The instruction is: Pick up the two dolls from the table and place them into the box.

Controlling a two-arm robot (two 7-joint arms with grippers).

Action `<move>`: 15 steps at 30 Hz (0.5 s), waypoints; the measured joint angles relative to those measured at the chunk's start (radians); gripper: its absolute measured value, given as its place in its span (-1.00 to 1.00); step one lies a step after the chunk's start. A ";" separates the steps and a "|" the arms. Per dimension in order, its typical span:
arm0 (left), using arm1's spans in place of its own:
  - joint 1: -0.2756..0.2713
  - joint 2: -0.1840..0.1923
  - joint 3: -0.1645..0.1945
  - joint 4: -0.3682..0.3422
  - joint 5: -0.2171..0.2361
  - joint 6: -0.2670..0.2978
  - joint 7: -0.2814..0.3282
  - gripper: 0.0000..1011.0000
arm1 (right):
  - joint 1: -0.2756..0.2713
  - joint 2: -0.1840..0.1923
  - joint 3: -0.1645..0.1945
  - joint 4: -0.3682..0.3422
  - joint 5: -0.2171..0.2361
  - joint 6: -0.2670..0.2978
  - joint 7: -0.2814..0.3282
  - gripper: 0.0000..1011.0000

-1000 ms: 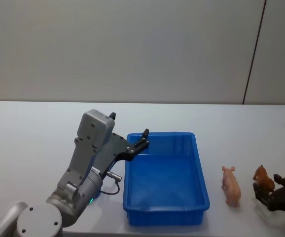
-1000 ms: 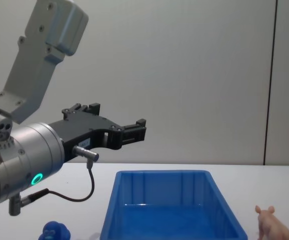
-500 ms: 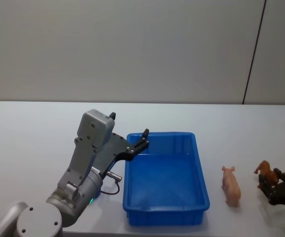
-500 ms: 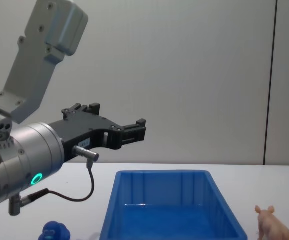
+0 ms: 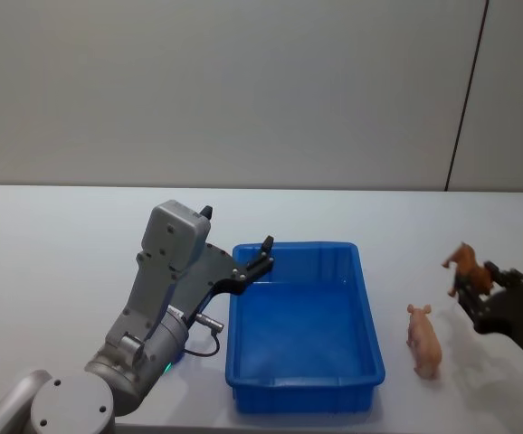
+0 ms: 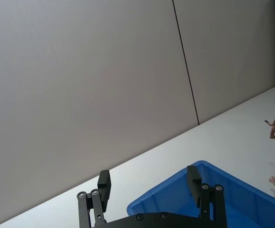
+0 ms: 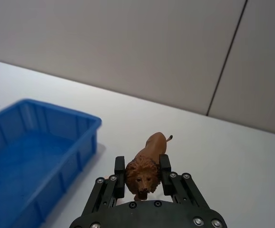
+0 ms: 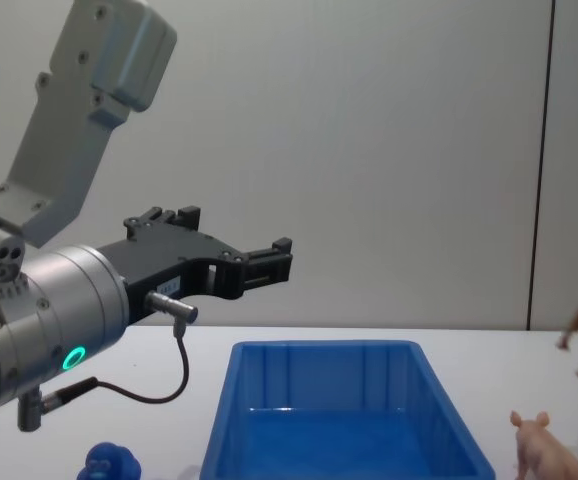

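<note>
My right gripper (image 5: 471,277) is shut on a brown lion doll (image 5: 463,260), held in the air to the right of the box; the right wrist view shows the lion (image 7: 148,164) clamped between both fingers (image 7: 120,175). A pink pig doll (image 5: 423,341) stands on the table between the lion and the blue box (image 5: 298,246). A rounded blue figure (image 8: 109,464) sits on the table left of the box (image 8: 324,348). Above the box's left rim, my left gripper (image 6: 148,181) hangs open and empty.
The white table (image 5: 62,244) runs wide on both sides of the box, with a plain wall behind it. My left arm's grey body (image 5: 166,271) stands close against the box's left side.
My right gripper has lifted the lion off the table, moving it up and a little toward the box. The left arm, the pig and the box have not moved.
</note>
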State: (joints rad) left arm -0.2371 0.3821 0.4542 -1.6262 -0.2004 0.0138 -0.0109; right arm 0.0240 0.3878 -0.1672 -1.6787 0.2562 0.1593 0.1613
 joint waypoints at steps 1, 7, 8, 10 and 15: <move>0.000 0.000 0.000 0.000 0.000 0.000 0.000 0.98 | 0.003 -0.002 -0.001 -0.004 0.001 -0.001 0.003 -0.18; 0.000 0.000 0.000 0.000 0.000 0.000 0.000 0.98 | 0.033 -0.031 -0.021 -0.032 0.004 0.002 0.052 -0.18; 0.000 0.000 0.000 0.000 0.000 0.000 0.000 0.98 | 0.037 -0.034 -0.024 -0.034 0.004 0.005 0.058 -0.18; 0.000 0.000 0.000 0.000 0.000 0.000 0.000 0.98 | 0.044 -0.041 -0.030 -0.037 0.002 0.011 0.071 -0.18; 0.000 0.000 0.000 0.000 0.000 0.000 0.000 0.98 | 0.069 -0.069 -0.053 -0.042 -0.014 0.044 0.110 -0.18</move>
State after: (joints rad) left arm -0.2371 0.3821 0.4542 -1.6262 -0.2004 0.0138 -0.0109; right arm 0.0933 0.3187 -0.2201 -1.7212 0.2426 0.2034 0.2710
